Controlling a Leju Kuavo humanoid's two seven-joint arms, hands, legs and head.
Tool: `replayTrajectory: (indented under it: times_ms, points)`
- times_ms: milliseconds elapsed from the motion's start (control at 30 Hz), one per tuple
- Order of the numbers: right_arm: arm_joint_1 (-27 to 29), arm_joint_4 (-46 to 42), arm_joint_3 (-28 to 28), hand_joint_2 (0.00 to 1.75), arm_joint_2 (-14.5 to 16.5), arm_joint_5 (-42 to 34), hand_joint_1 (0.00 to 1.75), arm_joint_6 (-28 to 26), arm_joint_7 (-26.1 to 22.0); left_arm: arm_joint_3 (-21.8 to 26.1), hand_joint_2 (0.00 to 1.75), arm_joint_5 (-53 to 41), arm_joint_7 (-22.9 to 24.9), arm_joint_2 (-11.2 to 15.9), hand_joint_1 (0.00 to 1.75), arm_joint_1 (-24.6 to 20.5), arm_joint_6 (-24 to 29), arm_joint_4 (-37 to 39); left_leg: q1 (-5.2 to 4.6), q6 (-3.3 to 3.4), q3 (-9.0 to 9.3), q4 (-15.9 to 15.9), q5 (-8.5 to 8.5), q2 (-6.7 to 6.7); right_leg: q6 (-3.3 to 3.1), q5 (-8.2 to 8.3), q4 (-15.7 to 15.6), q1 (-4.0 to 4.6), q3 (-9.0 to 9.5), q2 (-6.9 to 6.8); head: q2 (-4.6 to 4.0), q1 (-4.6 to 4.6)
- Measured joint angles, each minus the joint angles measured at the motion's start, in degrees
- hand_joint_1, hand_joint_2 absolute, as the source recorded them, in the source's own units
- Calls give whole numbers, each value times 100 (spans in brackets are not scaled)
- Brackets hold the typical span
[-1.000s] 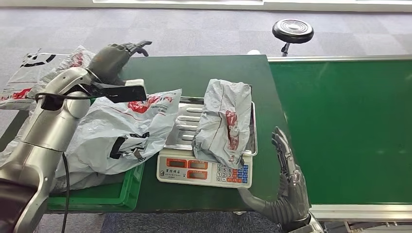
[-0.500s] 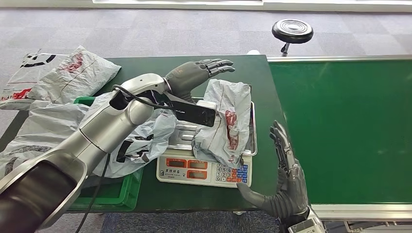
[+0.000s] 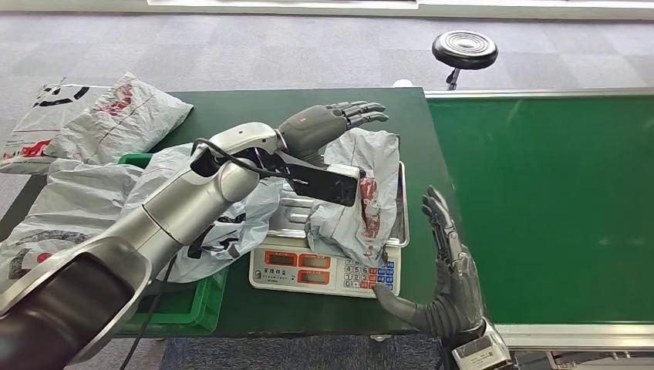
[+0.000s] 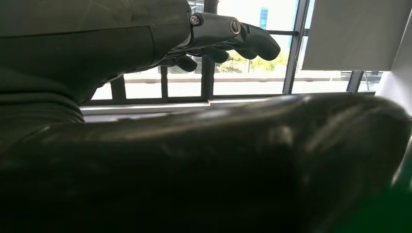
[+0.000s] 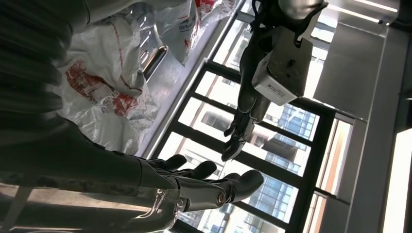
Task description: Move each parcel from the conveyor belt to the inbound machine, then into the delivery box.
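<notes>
Grey parcel point(image 3: 356, 196) w/ red print lies crumpled on the steel pan of the scale point(image 3: 325, 270), which sits on the dark green desk point(image 3: 308, 116) just left of the conveyor belt point(image 3: 540, 200); parcel overhangs the pan's near edge, above the keypad. Left robot hand point(image 3: 328, 123) reaches across from the left, above the parcel's far end, fingers stretched out flat and apart, holding nothing; can't tell if it touches the plastic. In left wrist view the same fingers point(image 4: 228, 34) point out straight, nothing between them. A black wrist camera block point(image 3: 328, 183) on the left arm hangs over the pan, hiding part of the parcel. Right robot hand point(image 3: 447, 270) stands upright at the desk's near right corner, just right of the scale, palm toward the parcel, fingers spread and up, empty, not touching the parcel. Right wrist view shows its fingers point(image 5: 214, 182) extended w/ gaps, and the parcel point(image 5: 104, 92) on the pan nearby. Left of the scale a green crate point(image 3: 166, 304) holds a big pile of grey bags point(image 3: 92, 208), one draped over the crate's right edge next to the scale. More bags point(image 3: 100, 116) lie at the desk's far left. A black round stool point(image 3: 464, 48) stands on the grey floor beyond the desk. Belt surface near the scale is bare green.
</notes>
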Motion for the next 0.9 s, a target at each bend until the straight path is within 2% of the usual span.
replayTrajectory:
  times_ms: [133, 333, 567, 700, 900]
  points:
    - [-176, 174, 74, 175, 0, -46, 0, 27, -8, -221, 0, -245, -4, -295, 0, 1, 226, 395, 0, 2, 0, 0, 1, -2, 0, 0, 0, 0, 2, -3, 0, 0]
    - [-412, 357, 294, 175, 26, -94, 0, 40, -14, -746, 0, -879, -41, -1041, 0, 268, 1157, 1633, -3, 3, -1, 1, 0, -4, 1, 0, 0, -2, 4, -2, 0, 1]
    - [-590, 476, 440, 175, 90, -162, 0, 69, 90, -882, 0, -878, 81, -1580, 0, 596, 1369, 2500, -2, 5, -1, -1, -1, -3, 1, -1, -1, -1, 4, -3, 0, 1]
    - [-774, 598, 496, 175, 146, -211, 0, 138, 131, -870, 0, -768, 156, -1776, 0, 918, 1558, 2828, -2, 5, -1, -1, -1, -3, 2, -1, -1, -1, 4, -3, 0, 0]
    - [-877, 763, 574, 175, 188, -282, 0, 144, 132, -851, 0, -744, 206, -1898, 0, 1323, 1743, 3114, -2, 5, -2, -1, -1, -4, 3, -2, -1, -1, 5, -6, 0, 1]
